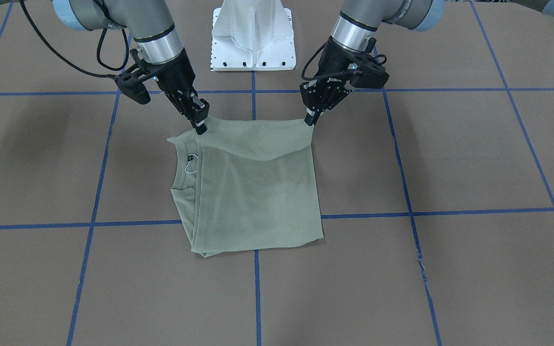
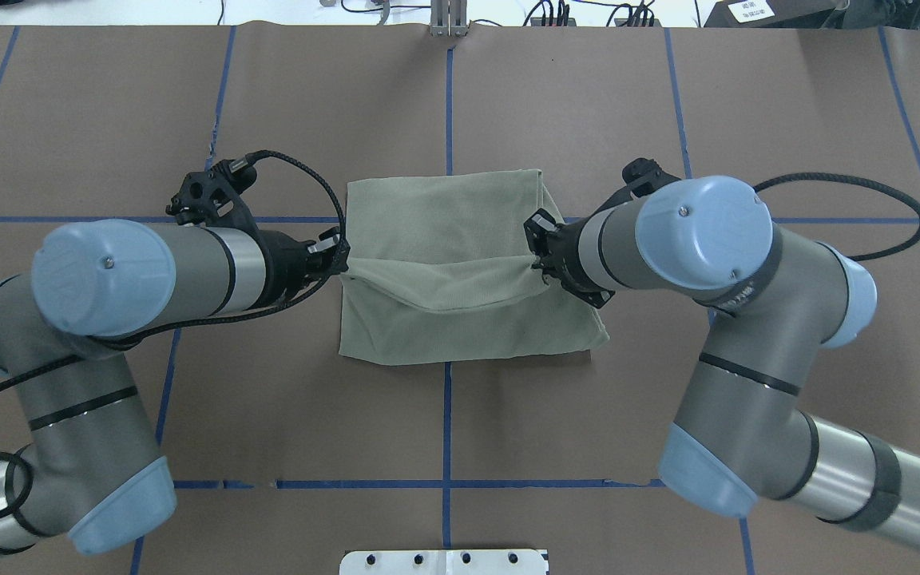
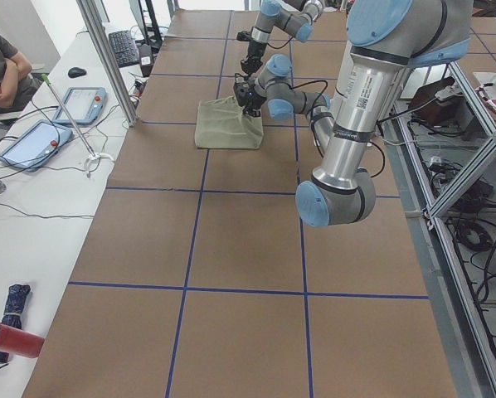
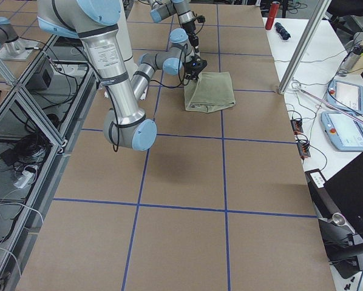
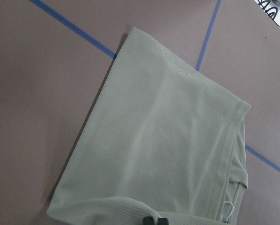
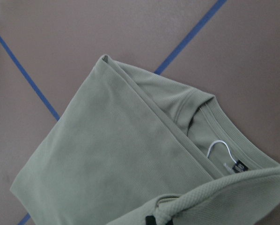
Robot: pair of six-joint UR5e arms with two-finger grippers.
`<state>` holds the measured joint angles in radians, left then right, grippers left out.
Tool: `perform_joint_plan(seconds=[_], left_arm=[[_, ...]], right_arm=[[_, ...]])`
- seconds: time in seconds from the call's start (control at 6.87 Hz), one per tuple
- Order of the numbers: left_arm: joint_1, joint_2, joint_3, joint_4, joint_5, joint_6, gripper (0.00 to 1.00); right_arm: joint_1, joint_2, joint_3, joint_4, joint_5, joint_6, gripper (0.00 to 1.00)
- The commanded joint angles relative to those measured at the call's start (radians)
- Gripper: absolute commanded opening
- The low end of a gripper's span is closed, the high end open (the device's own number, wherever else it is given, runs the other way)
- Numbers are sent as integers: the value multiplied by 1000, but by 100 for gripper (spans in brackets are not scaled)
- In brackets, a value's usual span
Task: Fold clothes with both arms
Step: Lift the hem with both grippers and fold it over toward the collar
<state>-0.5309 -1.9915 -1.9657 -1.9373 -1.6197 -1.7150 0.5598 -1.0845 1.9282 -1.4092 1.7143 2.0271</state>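
Shirt: we find the sage-green knit shirt (image 1: 258, 192) folded to a rough rectangle in the middle of the brown bench (image 1: 450, 158). It straddles the centre one of the blue tape lines (image 1: 257, 288).
Shirt edge: the edge nearest the robot is up off the bench, hung between the two grippers and sagging in the middle. The rest lies flat.
Neck: the round neck opening sits on the robot's right side of the fold. A small black neck label (image 6: 238, 167) and a loop of white string (image 6: 219, 143) show inside it (clearest in the right wrist view).
Left gripper: the black two-finger left gripper (image 1: 309, 120) is clenched on the raised shirt corner at the robot's left, fingers pointing down.
Right gripper: the right gripper (image 1: 201, 127) is clenched on the raised edge just beside the neck. We see knit cloth bunched at its fingertips in its wrist view.
Arms: the silver-grey left arm (image 2: 101, 279) and right arm (image 2: 707, 239), both with light-blue joint caps, reach inward from either side with the shirt between them.
Pedestal: the white metal pedestal (image 1: 253, 38) stands at the robot's side of the bench, apart from the shirt.
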Motion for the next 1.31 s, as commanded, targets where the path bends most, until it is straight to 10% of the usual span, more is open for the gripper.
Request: perform_joint_plan(seconds=[0.0,0.58,0.73,0.87,1.16], left_arm=[[-50,-67,170,-96,-2,41,0],[-90,-139,434,-280,6,58,0],[-141,-201,600,-396,6,116,27],[-205,-226,711,-463,6,218,49],[-239,-225,709,-465,1,290,50]], right_arm=[[58,95,-208,73,21,-36,0],[106,179,-489,275,27,-74,6],[144,248,-624,298,57,-167,99],[205,270,-702,330,67,-326,100],[378,244,-762,331,246,-643,100]])
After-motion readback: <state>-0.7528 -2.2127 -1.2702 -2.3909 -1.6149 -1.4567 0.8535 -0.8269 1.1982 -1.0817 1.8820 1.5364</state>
